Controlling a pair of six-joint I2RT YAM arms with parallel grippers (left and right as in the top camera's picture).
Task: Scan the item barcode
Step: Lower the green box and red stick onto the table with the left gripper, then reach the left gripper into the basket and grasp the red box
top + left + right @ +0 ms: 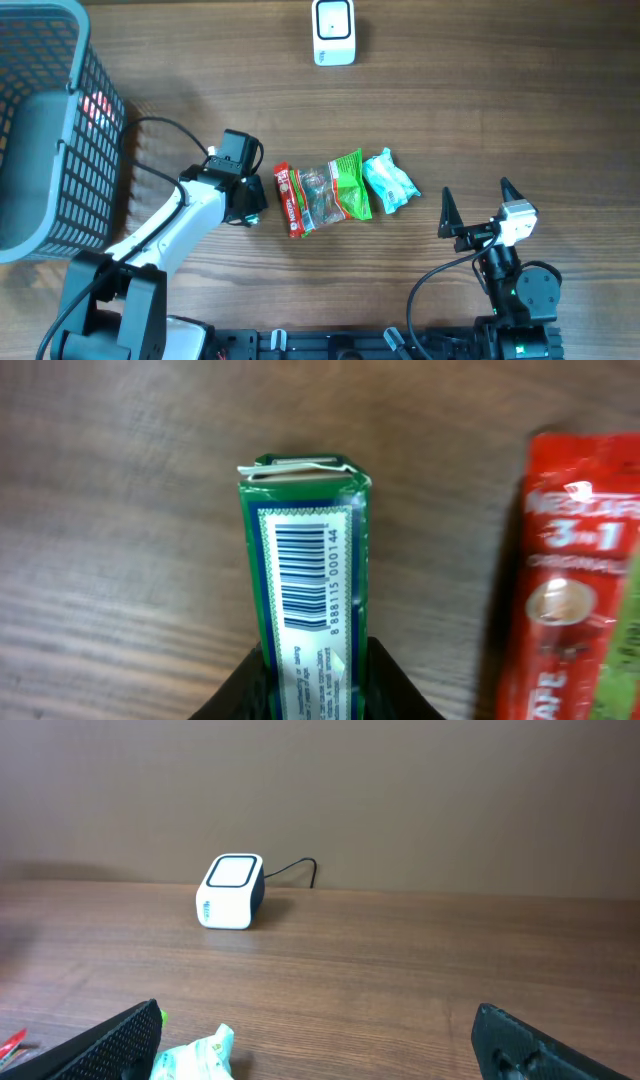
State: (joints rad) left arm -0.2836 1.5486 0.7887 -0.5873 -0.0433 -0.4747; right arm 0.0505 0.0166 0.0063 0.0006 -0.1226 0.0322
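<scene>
Wooden tabletop (520, 100) carries your work. At 9 o'clock your left gripper (243, 200) is closed narrowly on the lower end of the green box (305, 560). This leaves the barcode (305, 575) uncovered, likely for the white scanner (333, 32) at 12 o'clock. Your right gripper (474, 190) hangs at 3 o'clock, spread wide and holding nothing.
</scene>
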